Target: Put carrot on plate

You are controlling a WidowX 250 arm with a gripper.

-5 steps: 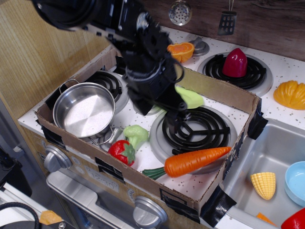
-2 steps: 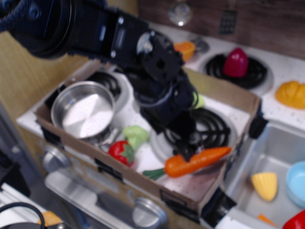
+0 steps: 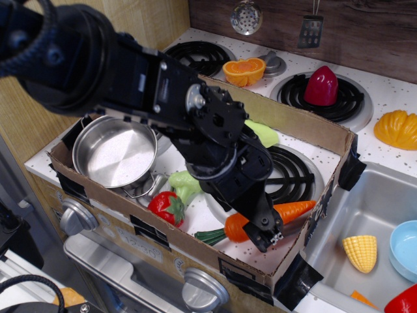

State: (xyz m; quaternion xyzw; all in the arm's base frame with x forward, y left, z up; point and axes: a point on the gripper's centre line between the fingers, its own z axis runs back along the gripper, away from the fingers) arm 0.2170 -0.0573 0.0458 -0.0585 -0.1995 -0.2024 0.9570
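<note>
Carrot (image 3: 260,220) at the front right of the cardboard tray (image 3: 306,127), lying across the front edge of the black burner (image 3: 287,173), orange body pointing right, green stem end to the left; same spot and same heading as a second ago, so not yet lifted.

Largest first: dark arm (image 3: 130,78) now stretched from upper left down across the middle of the tray, where a second ago stood higher and further back, over the plate. Steel pot (image 3: 116,149) at the left end, untouched. Plate (image 3: 262,132), pale green, mostly hidden behind the arm, only a sliver showing at the back wall, well apart from the carrot. Small green vegetable (image 3: 184,184) and strawberry (image 3: 168,207) just left of the carrot, unmoved.

Gripper (image 3: 266,233) dropped right onto the carrot's thick middle, covering it; fingers blocked by the body of the arm, so cannot tell whether closed around the carrot or merely straddling it.

Meaning for the task: approach done, grasp apparently at hand; lift and carry back to the plate left to do.
</note>
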